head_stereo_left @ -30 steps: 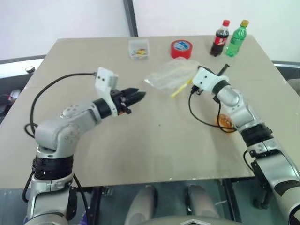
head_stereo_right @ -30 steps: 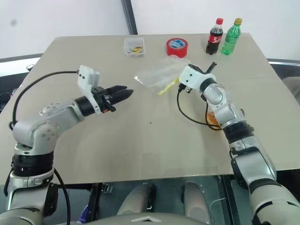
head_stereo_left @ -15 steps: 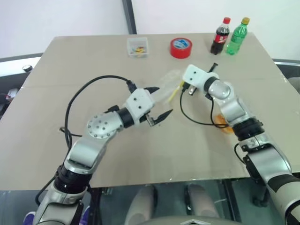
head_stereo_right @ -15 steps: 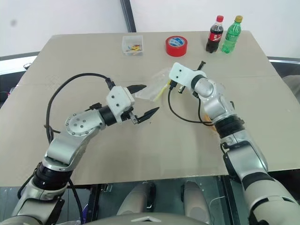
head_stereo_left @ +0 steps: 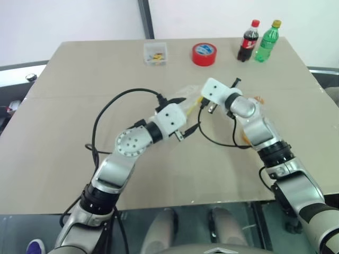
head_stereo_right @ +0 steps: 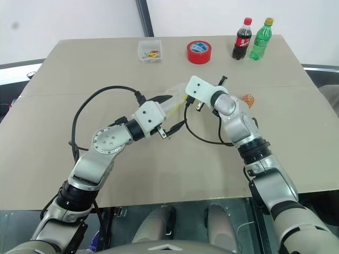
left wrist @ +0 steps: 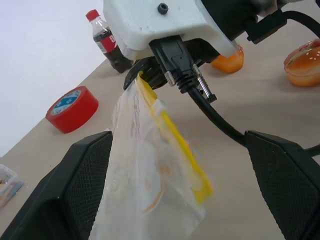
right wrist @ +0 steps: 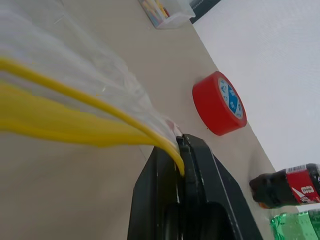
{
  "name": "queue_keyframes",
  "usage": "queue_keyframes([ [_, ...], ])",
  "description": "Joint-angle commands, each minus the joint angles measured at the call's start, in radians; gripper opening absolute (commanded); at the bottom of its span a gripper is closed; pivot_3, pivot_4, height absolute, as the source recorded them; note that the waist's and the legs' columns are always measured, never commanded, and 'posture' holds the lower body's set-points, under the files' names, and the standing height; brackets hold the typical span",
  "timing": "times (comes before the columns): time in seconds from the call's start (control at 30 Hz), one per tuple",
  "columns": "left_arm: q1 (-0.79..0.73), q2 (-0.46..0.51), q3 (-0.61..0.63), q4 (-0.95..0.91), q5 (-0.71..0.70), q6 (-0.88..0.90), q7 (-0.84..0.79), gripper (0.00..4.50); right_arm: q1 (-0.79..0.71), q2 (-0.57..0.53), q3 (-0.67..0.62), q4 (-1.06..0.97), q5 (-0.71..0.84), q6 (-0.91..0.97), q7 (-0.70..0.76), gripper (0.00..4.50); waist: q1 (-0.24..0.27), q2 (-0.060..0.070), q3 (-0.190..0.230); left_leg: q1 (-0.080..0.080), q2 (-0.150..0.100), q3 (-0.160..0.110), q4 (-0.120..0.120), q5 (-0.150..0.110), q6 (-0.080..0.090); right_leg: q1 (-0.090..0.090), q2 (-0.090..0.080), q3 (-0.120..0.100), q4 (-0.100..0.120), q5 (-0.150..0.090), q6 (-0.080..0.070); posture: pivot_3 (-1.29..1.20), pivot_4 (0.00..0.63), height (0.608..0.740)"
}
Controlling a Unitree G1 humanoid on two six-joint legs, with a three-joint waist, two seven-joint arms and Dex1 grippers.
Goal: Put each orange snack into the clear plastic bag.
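The clear plastic bag hangs above the middle of the tabletop, pinched at its yellow zip strip by the right end effector, whose fingers are pressed together on that edge; the left end effector has its fingers spread wide on either side of the hanging film and grips nothing; the bag looks very light, limp and crinkly, likely slippery, so it will probably sag and fold wherever it is not supported; the stiffer zip strip seems the best place to take hold, and a second hold on the opposite lip would be needed to pull the mouth open; two orange snacks lie on the tabletop beside the right forearm, one at about 3 o'clock from the bag, the other partly hidden at about 4 o'clock; in the left wrist view one shows a speckled bun-like top; they look small, light and soft, so a gentle grasp across the sides seems wise to avoid crushing; the tabletop is flat, matte beige and mostly bare; along its far edge stand a small clear box at 11 o'clock, a red tape roll at 12, and a cola bottle and a green bottle at 1 o'clock, touching or nearly so; behind is a pale wall.
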Motion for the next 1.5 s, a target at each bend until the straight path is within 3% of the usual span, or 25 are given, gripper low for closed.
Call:
queue_keyframes([
  [0.03, 0.008, 0.003, 0.002, -0.004, 0.008, -0.028, -0.019, 3.45, 0.01, 0.007, -0.014, -0.063, 0.002, 0.018, -0.015, 0.0, 0.0, 0.0, 0.0, 0.0, 0.0, 0.0, 0.0, 0.0, 0.0, 0.0, 0.0, 0.0, 0.0, 0.0, 0.0, 0.0, 0.15, 0.74],
  [0.27, -0.005, 0.002, 0.021, 0.027, 0.014, -0.041, -0.037, 0.12, 0.029, -0.008, -0.025, -0.077, 0.001, 0.036, -0.028, 0.0, 0.0, 0.0, 0.0, 0.0, 0.0, 0.0, 0.001, 0.0, 0.0, 0.0, 0.0, 0.0, 0.001, 0.0, 0.0, 0.0, 0.15, 0.74],
  [0.43, -0.033, 0.012, 0.065, 0.103, 0.007, -0.086, -0.032, 0.05, 0.069, -0.025, -0.04, -0.137, 0.011, 0.06, -0.012, 0.0, 0.001, 0.0, 0.0, 0.0, 0.0, 0.0, 0.002, 0.0, 0.0, 0.0, 0.0, 0.0, 0.002, 0.0, 0.0, 0.0, 0.15, 0.74],
  [0.53, -0.055, 0.018, 0.116, 0.186, -0.082, -0.171, -0.093, 0.0, 0.131, -0.047, -0.059, -0.225, 0.039, 0.085, 0.024, 0.92, 0.003, 0.0, 0.0, 0.0, 0.0, 0.0, 0.002, 0.0, 0.0, 0.0, 0.0, 0.0, 0.003, 0.0, 0.0, 0.0, 0.15, 0.74],
  [0.57, -0.06, 0.027, 0.125, 0.208, -0.098, -0.191, -0.11, 0.0, 0.147, -0.054, -0.062, -0.246, 0.043, 0.088, 0.026, 1.53, 0.002, 0.0, 0.0, 0.0, 0.0, 0.0, 0.002, 0.0, 0.0, 0.0, 0.0, 0.0, 0.003, 0.0, 0.0, 0.0, 0.15, 0.74],
  [0.63, -0.069, 0.048, 0.145, 0.254, -0.121, -0.225, -0.134, 0.0, 0.184, -0.059, -0.076, -0.288, 0.056, 0.097, 0.021, 2.29, 0.002, 0.0, 0.0, 0.0, 0.0, 0.0, 0.003, 0.0, 0.0, 0.0, 0.0, 0.0, 0.003, 0.0, 0.0, 0.0, 0.15, 0.74],
  [1.07, -0.095, 0.088, 0.131, 0.365, -0.19, -0.358, -0.226, 0.0, 0.238, -0.064, -0.142, -0.37, 0.154, 0.159, 0.007, 2.29, 0.001, 0.0, 0.0, 0.0, 0.0, 0.0, 0.01, -0.002, 0.004, 0.001, 0.0, 0.0, 0.009, 0.0, 0.0, 0.0, 0.15, 0.74],
  [1.17, -0.096, 0.08, 0.132, 0.35, -0.201, -0.353, -0.226, 0.0, 0.237, -0.057, -0.13, -0.366, 0.161, 0.154, -0.003, 2.97, 0.001, 0.0, 0.0, 0.0, 0.0, -0.001, 0.011, -0.002, 0.004, 0.001, 0.0, 0.0, 0.009, 0.0, 0.0, 0.0, 0.15, 0.74],
  [1.23, -0.096, 0.074, 0.133, 0.346, -0.193, -0.355, -0.208, 0.0, 0.237, -0.056, -0.117, -0.359, 0.155, 0.148, -0.012, 3.95, 0.001, 0.0, 0.0, 0.0, 0.0, -0.001, 0.011, -0.002, 0.004, 0.001, 0.0, -0.001, 0.009, 0.0, 0.0, 0.0, 0.15, 0.74],
  [1.27, -0.093, 0.074, 0.134, 0.342, -0.193, -0.355, -0.205, 0.0, 0.238, -0.057, -0.109, -0.356, 0.151, 0.145, -0.012, 3.59, 0.001, 0.0, 0.0, 0.0, 0.0, -0.001, 0.011, -0.002, 0.004, 0.001, 0.0, -0.001, 0.009, 0.0, 0.0, 0.0, 0.15, 0.74],
  [1.3, -0.09, 0.075, 0.134, 0.339, -0.19, -0.358, -0.201, 0.0, 0.239, -0.057, -0.104, -0.355, 0.149, 0.144, -0.012, 3.65, 0.001, 0.0, 0.0, 0.0, 0.0, -0.001, 0.012, -0.002, 0.004, 0.002, 0.0, -0.001, 0.009, 0.0, 0.0, 0.0, 0.15, 0.74],
  [1.33, -0.087, 0.075, 0.135, 0.336, -0.185, -0.362, -0.197, 0.0, 0.24, -0.059, -0.1, -0.354, 0.148, 0.141, -0.011, 3.37, 0.001, 0.0, 0.0, 0.0, 0.0, -0.001, 0.012, -0.002, 0.004, 0.002, 0.0, -0.001, 0.009, 0.0, 0.0, 0.0, 0.15, 0.74],
  [1.5, -0.078, 0.072, 0.138, 0.316, -0.177, -0.352, -0.182, 0.0, 0.23, -0.074, -0.089, -0.334, 0.135, 0.109, -0.012, 0.86, 0.001, 0.0, 0.0, 0.0, 0.0, -0.001, 0.012, -0.002, 0.004, 0.002, 0.001, -0.001, 0.009, 0.0, 0.0, 0.0, 0.15, 0.74],
])
